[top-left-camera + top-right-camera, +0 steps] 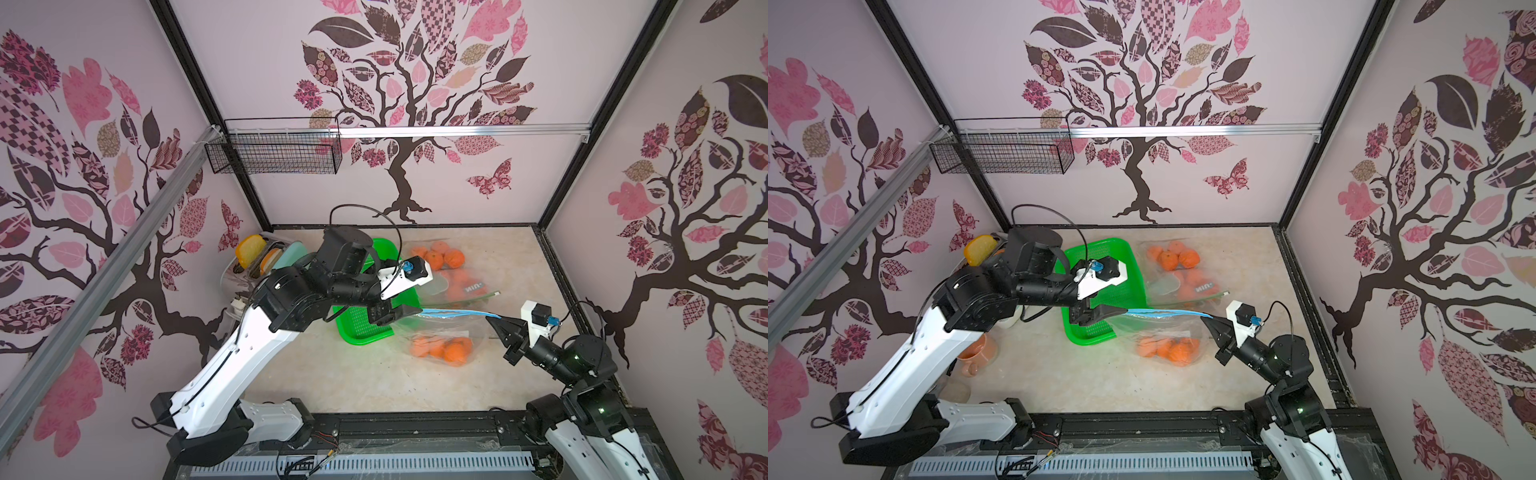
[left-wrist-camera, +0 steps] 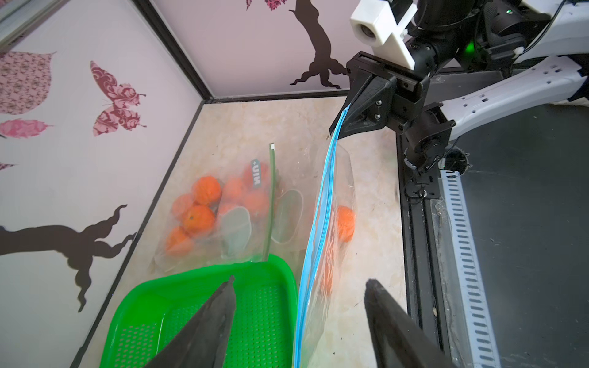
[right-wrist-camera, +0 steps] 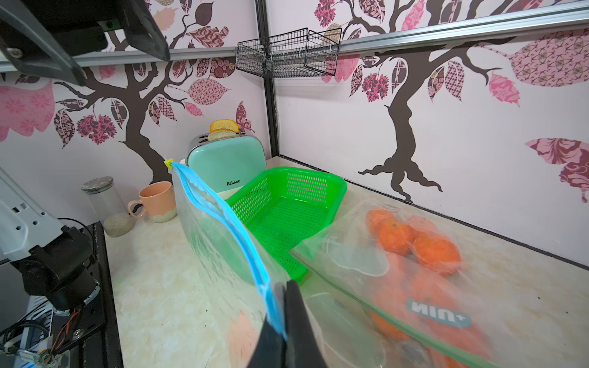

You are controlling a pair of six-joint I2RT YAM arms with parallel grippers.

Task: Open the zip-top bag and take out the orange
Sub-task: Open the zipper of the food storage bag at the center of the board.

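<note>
Two claws: right claw [image 1: 494, 319] clamped on end of zip-top bag [image 1: 446, 332], oranges [image 1: 442, 348] inside, over surface [image 1: 353, 374] middle; left claw [image 2: 299, 281] spread astride other end. We hold zip [image 1: 453, 313] taut, pinch it only w/ right.

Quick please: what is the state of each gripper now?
Left gripper: open, holding nothing; the blue zip edge passes between its jaws.
Right gripper: closed on the blue zip edge of the zip-top bag.

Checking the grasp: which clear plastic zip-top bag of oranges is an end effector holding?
The blue-zipped clear bag, pinched at its end by the right end effector; the green-zipped bag lies flat, untouched.
</note>
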